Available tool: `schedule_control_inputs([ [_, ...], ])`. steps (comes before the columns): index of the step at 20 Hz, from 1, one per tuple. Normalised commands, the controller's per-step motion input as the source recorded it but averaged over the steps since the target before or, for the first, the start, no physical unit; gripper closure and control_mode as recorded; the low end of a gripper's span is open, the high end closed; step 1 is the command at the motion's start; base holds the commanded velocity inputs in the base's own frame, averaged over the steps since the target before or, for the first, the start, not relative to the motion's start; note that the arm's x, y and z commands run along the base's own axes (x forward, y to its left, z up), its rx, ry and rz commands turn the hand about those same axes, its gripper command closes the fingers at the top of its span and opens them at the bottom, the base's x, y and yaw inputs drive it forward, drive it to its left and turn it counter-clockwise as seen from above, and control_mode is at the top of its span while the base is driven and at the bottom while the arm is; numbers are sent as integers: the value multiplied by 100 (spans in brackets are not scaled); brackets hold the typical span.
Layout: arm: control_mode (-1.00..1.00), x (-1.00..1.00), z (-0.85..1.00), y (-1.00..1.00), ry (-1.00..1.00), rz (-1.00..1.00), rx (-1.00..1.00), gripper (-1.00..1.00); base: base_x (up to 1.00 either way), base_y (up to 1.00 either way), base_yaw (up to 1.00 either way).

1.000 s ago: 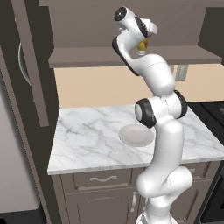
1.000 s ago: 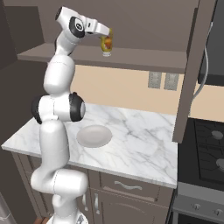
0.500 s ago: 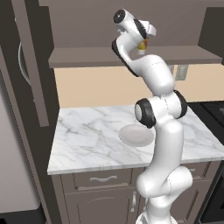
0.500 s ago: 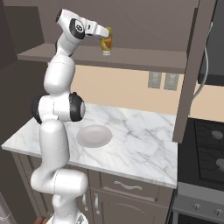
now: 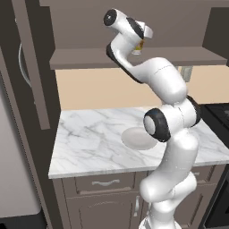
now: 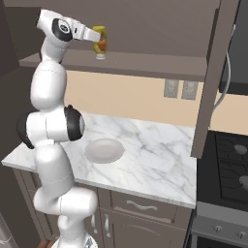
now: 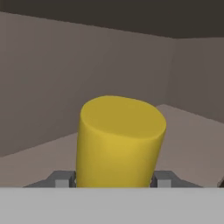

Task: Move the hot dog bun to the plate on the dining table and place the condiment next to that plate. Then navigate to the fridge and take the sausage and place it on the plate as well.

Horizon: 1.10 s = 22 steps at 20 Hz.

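Gripping: tool (image 6: 97, 38) closed on the yellow condiment bottle (image 6: 100, 42), fingers at both sides.
Bottle: lifted off the brown shelf (image 6: 145, 62) above the table.
Table: marble table (image 6: 150, 160) carries a white plate (image 6: 103, 150), well below the bottle.

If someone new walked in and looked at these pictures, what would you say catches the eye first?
Most striking is the white arm stretched high, its gripper closed on a yellow condiment bottle at the brown shelf under the cabinets. In the hand view the bottle's yellow top sits between the fingertips. Below, a pale plate lies on the marble counter, beside the stove.
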Motion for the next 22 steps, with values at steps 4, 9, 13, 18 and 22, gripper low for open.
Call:
schedule_control_inputs([
  [4, -100, -100, 0, 36, -11, 8, 0, 100, 0, 0, 0],
  [9, -100, -100, 9, 1, 0, 17, 0, 100, 0, 0, 0],
  [13, -100, -100, 7, -14, 3, 21, 1, 100, 0, 0, 0],
  [18, -100, -100, 14, -38, 9, 24, 3, 100, 0, 0, 0],
  [22, -100, -100, 4, -39, 15, 25, 2, 100, 0, 0, 0],
])
